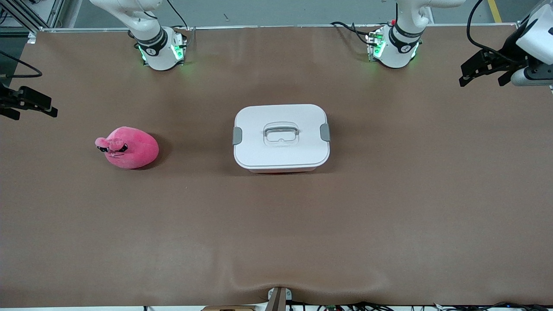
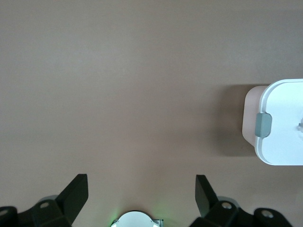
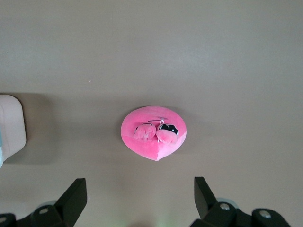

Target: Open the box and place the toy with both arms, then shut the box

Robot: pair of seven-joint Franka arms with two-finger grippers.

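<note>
The white box (image 1: pixel 281 149) stands shut at the middle of the table, with a grey clip (image 1: pixel 237 135) at each end and a clear handle (image 1: pixel 281 132) in its lid. The pink toy (image 1: pixel 129 147) lies on the table toward the right arm's end. My left gripper (image 1: pixel 481 79) is open and empty, up over the left arm's end of the table. Its wrist view (image 2: pixel 142 189) shows one end of the box (image 2: pixel 284 137). My right gripper (image 1: pixel 34 113) is open and empty, up over the right arm's end. Its wrist view (image 3: pixel 140 191) shows the toy (image 3: pixel 154 132) below and a box corner (image 3: pixel 10 123).
The brown table mat (image 1: pixel 276 224) is bare around the box and toy. The two arm bases (image 1: pixel 162 49) (image 1: pixel 395 47) glow green at the table's edge farthest from the front camera. Cables run along the nearest edge (image 1: pixel 367 306).
</note>
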